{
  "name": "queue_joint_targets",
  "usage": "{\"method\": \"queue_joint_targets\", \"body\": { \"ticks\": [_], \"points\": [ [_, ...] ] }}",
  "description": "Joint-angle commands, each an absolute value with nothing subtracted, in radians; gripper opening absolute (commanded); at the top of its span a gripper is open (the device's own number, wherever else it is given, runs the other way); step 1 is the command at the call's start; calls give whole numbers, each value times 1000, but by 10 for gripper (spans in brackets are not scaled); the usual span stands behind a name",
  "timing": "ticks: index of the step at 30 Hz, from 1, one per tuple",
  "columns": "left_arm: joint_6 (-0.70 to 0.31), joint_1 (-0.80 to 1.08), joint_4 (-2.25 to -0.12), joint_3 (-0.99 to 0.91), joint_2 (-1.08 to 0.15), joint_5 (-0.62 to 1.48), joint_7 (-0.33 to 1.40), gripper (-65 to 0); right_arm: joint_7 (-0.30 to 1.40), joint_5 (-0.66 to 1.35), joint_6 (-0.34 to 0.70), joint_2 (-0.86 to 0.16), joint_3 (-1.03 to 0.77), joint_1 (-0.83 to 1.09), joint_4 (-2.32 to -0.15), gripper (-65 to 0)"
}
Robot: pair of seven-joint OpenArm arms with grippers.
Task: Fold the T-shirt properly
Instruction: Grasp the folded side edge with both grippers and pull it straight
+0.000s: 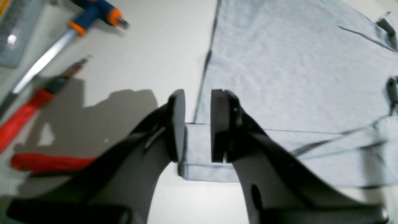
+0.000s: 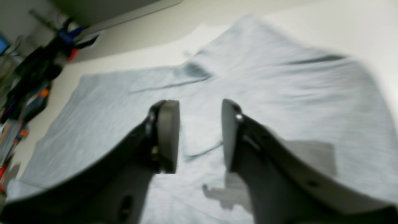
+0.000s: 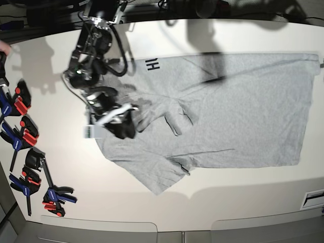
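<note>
White table [image 3: 212,202], T-shirt [image 3: 243,111], clamps [image 3: 30,167]

Right wrist view: heavily motion-blurred. The T-shirt [image 2: 279,102] shows as smeared grey cloth; several folds can be traced, and its near part is cut off by the bottom edge. A dark cluster of tools [image 2: 34,77] by the table's far left edge is too blurred to identify.

Left wrist view: soft focus. Red-handled tools [image 1: 34,130] and an orange-and-blue one [image 1: 93,14] run out of frame at left and top. Two dark marks [image 1: 388,26] at the right edge are shadowed folds in the cloth.

Base view: the left gripper lies outside the picture. The right gripper [image 3: 121,124] covers the cloth beneath it; its jaw gap cannot be judged here. Black lettering [image 3: 152,65] is partly tucked under.
</note>
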State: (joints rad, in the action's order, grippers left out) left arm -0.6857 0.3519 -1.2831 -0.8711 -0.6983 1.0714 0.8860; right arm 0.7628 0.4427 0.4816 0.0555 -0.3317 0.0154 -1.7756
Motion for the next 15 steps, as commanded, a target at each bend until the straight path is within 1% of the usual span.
{"method": "queue_joint_targets", "body": {
  "ticks": [1,2,5,8,9,12,15],
  "points": [
    [-698,350,-1298,-880,-728,1106,881,-526,753,481,490,55,-355,15,-1814,-573],
    [-698,349,-1298,-880,-728,1114,891,-527,761,505,498,54,-383,29,-1832,-650],
    [-698,350,-1298,-858,-725,1116,906,-581,788,583,558,49,-458,76,-1860,-650],
    [-698,349,-1298,-784,-725,1116,920,-641,788,609,570,49,-515,129,-1863,-650],
    [-698,349,-1298,-753,-725,1116,919,-650,788,604,570,49,-528,146,-1863,-650],
    [-698,348,-1298,-677,-724,1092,886,-650,786,589,570,32,-552,189,-1862,-650],
    [-698,345,-1298,-640,-712,1005,817,-650,763,498,566,2,-550,213,-1856,-650]
  ]
}}
